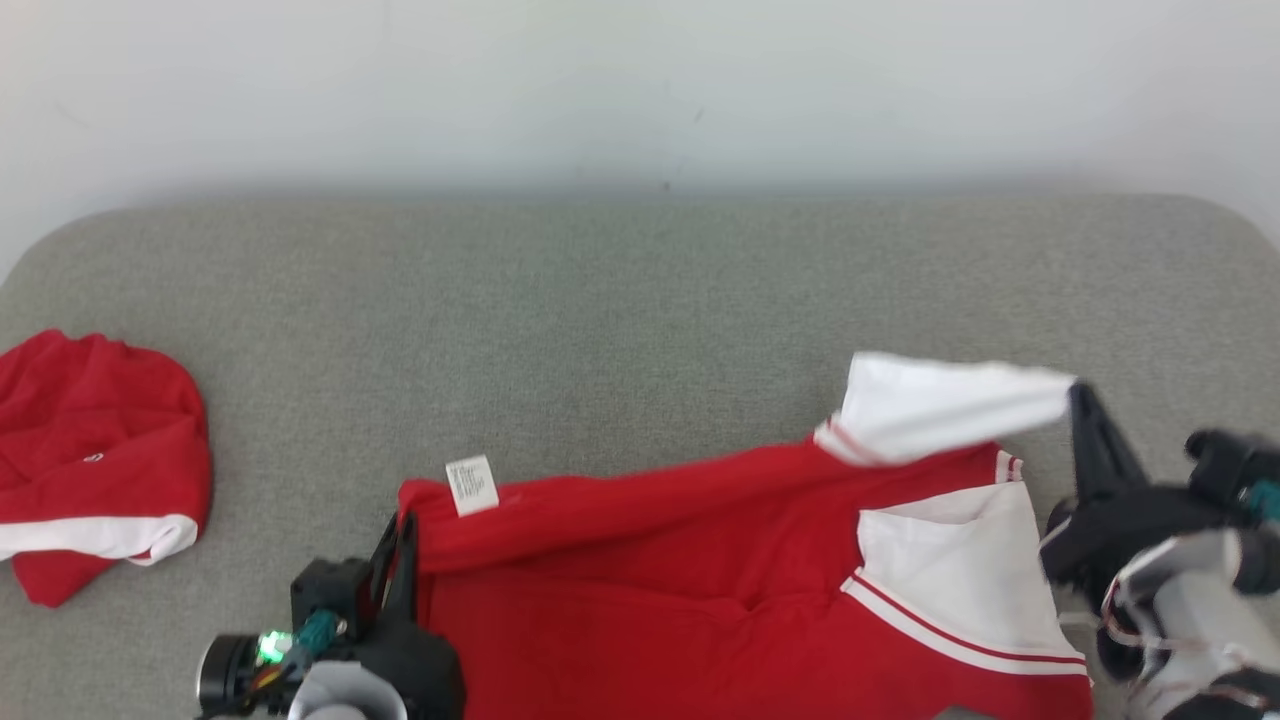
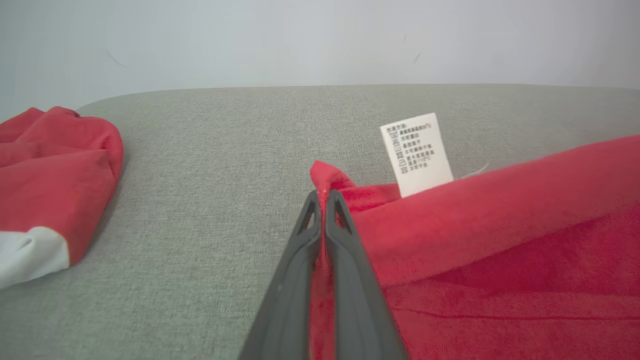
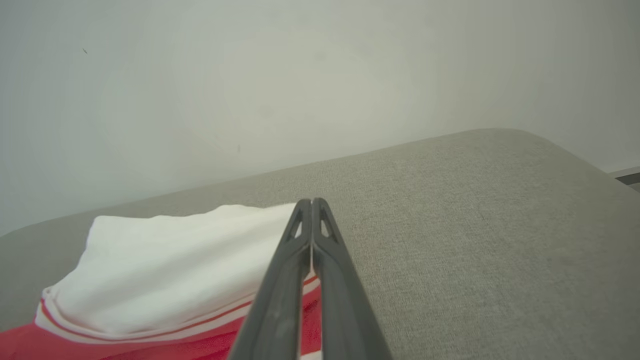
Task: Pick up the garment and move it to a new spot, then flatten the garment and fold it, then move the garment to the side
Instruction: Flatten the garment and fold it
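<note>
The garment [image 1: 700, 560] is red and white, thinly red-striped.

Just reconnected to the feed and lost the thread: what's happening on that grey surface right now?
Both arms hold the red top with white sleeves. The left gripper, jaws shut, pinches its red corner beside the white care label; the right gripper, jaws shut, pinches the end of a white sleeve. The top is stretched between them across the grey padded surface, its upper edge rolled over. A second red-and-white garment lies bunched at the far left, untouched.
</note>
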Controlling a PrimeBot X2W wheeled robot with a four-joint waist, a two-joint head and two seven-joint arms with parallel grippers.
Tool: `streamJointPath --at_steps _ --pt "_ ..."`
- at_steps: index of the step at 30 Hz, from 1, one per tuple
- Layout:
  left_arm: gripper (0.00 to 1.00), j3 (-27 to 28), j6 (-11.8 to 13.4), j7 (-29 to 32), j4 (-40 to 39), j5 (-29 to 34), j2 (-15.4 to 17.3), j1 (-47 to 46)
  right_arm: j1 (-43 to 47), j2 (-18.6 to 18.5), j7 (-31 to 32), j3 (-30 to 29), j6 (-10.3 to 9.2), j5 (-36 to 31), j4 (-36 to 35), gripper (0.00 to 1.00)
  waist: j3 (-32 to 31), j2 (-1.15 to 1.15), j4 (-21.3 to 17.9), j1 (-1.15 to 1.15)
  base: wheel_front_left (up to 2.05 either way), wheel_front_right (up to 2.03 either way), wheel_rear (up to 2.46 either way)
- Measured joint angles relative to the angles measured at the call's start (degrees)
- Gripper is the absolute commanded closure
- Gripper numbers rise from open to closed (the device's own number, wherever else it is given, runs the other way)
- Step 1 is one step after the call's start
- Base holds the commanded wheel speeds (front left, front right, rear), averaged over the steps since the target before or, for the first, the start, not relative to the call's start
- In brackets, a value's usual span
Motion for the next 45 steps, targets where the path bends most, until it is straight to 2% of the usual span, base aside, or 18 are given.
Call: streamJointPath --at_steps 5,10,20,31,32,33,34,35,41,45 --pt "1.0 1.6 0.0 0.0 -1.9 0.0 -0.1 5.0 7.6 3.1 0.0 -2.7 0.0 -2.1 -3.8 1.0 -2.4 0.0 -1.2 0.0 0.0 0.0 0.0" --pt "1.0 2.6 0.0 0.0 -3.0 0.1 -0.6 9.3 13.2 5.1 0.0 -4.7 0.0 -4.8 -4.3 1.0 -4.3 0.0 -2.0 0.0 0.0 0.0 0.0" --pt "1.0 4.5 0.0 0.0 -3.3 0.4 -1.1 12.7 16.5 8.7 0.0 -7.8 -0.01 -7.4 -4.2 1.0 -5.6 0.0 -2.3 0.01 0.0 0.0 0.0" --pt "1.0 4.8 0.0 0.0 -2.9 0.7 -1.6 15.3 17.9 9.9 0.0 -8.2 0.0 -9.2 -2.2 1.0 -5.8 0.0 -3.2 0.02 0.0 0.0 0.0" --pt "0.93 4.8 0.0 0.0 -3.1 0.7 -1.6 15.4 17.9 10.0 0.0 -8.3 0.0 -9.2 -1.9 0.69 -5.8 0.0 -3.3 0.02 0.0 0.0 0.0" --pt "0.57 4.8 0.1 0.0 -3.6 0.7 -1.6 15.7 18.1 10.1 0.0 -8.3 -0.01 -9.2 -1.6 0.12 -5.9 0.0 -3.3 0.02 0.0 0.0 0.0" --pt "0.2 4.8 0.2 0.0 -4.1 0.7 -1.6 16.0 18.3 10.2 0.0 -8.6 -0.01 -9.2 -1.5 0.0 -5.9 0.01 -3.4 0.02 0.0 0.0 0.0" --pt "0.0 4.9 0.4 0.0 -4.5 0.7 -1.7 16.4 18.5 10.2 0.0 -9.1 -0.01 -9.3 -1.5 0.0 -6.0 0.0 -3.4 0.02 0.0 0.0 0.0" --pt "0.0 7.1 2.1 0.0 -8.8 0.2 -1.7 20.2 19.0 10.6 0.0 -11.6 -0.01 -11.0 -3.4 0.0 -6.4 0.0 -3.7 0.02 0.0 0.0 0.0" --pt "0.0 8.5 2.2 0.0 -10.3 0.7 -1.7 22.7 19.1 11.5 0.0 -9.6 0.0 -11.4 -4.9 0.0 -6.7 0.0 -3.4 0.02 0.0 0.0 0.0"
